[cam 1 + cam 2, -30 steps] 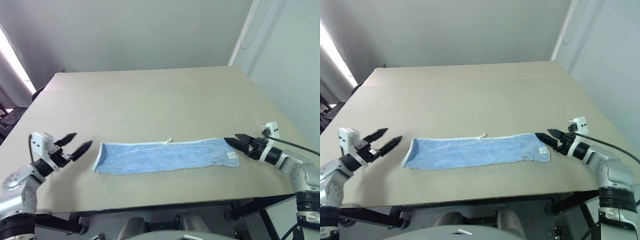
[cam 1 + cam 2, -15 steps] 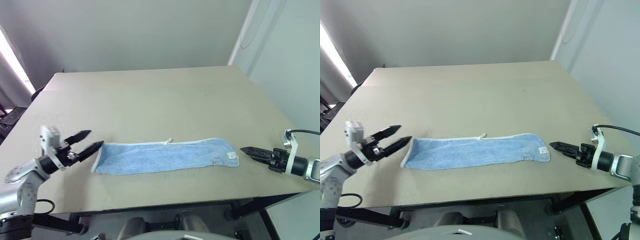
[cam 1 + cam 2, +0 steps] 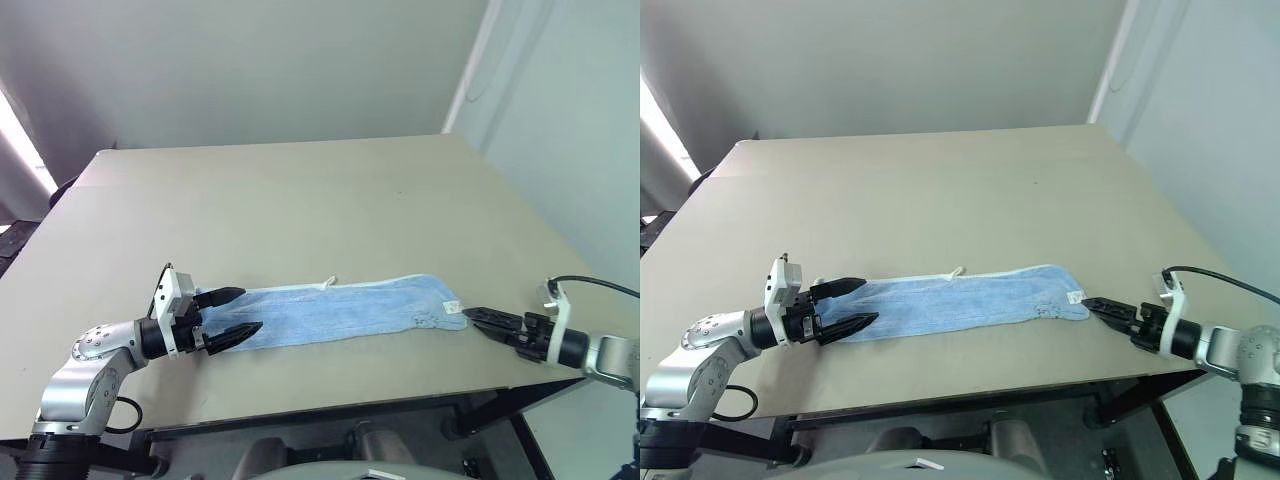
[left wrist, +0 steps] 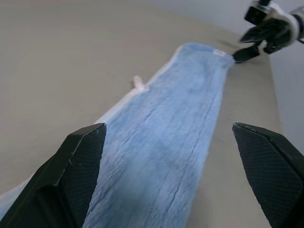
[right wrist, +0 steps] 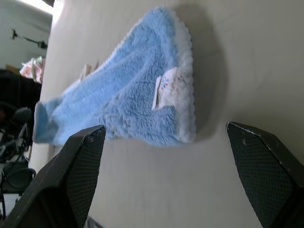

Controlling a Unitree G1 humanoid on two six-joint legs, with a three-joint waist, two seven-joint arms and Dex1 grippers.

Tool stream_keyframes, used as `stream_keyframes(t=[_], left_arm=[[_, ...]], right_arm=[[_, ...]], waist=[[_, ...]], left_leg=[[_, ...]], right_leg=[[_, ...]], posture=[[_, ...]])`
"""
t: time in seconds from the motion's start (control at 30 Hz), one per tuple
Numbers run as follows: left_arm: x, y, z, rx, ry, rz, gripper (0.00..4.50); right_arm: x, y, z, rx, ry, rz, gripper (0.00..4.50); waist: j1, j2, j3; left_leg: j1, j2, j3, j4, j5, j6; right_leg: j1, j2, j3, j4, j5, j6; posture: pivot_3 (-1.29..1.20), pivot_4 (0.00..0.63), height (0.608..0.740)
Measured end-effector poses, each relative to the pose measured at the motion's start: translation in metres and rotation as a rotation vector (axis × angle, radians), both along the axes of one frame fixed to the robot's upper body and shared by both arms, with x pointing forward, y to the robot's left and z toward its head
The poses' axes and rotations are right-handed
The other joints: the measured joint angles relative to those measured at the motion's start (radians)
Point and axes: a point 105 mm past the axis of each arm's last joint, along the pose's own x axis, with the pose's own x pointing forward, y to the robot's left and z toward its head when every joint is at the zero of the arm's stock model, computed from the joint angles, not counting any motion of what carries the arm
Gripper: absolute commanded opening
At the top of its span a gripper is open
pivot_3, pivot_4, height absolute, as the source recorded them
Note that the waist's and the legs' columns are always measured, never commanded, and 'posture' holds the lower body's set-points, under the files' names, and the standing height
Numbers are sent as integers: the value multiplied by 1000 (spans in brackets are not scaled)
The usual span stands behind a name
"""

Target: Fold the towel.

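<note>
Towel [image 3: 345, 312], folded into a long strip, is laid flat near the surface's [image 3: 300, 200] front edge; its left end is straddled by the spread left end effector [image 3: 232, 313], the right end effector [image 3: 478, 317], also parted, just beside its labelled end.

Light blue towel [image 3: 345, 312], white edging; beige table [image 3: 300, 200].
</note>
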Motion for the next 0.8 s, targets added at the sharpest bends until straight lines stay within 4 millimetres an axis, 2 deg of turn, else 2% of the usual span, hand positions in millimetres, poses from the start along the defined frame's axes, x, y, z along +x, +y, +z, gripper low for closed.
stream_keyframes(t=[0.23, 0.43, 0.7, 0.8], left_arm=[[-3, -11, 4, 7, -15, -66, 4500], [-4, -15, 2, 11, -6, -84, 4500], [0, -19, 5, 19, -26, -97, 4500], [0, -20, 4, 22, -23, -99, 4500]], right_arm=[[6, 19, -3, 56, 2, 16, 4253], [7, 47, -3, 108, 18, 99, 4253], [24, 66, -6, 145, 39, 123, 4253], [31, 67, -9, 159, 52, 100, 3615]], waist=[[-16, -2, 1], [-26, 0, 2], [-31, 0, 2], [-31, 0, 4]], left_leg=[[13, 11, 1, -5, 0, 0], [15, 20, -1, -10, 0, 0], [20, 26, -1, -17, 0, 0], [27, 26, -1, -17, -1, -1]], right_leg=[[8, 10, -2, -1, -1, -1], [6, 18, -7, -1, -2, -3], [3, 31, -2, -1, -2, -5], [6, 31, -3, -3, -2, -5]], posture=[[0, 0, 740], [0, 0, 740], [0, 0, 740], [0, 0, 740]])
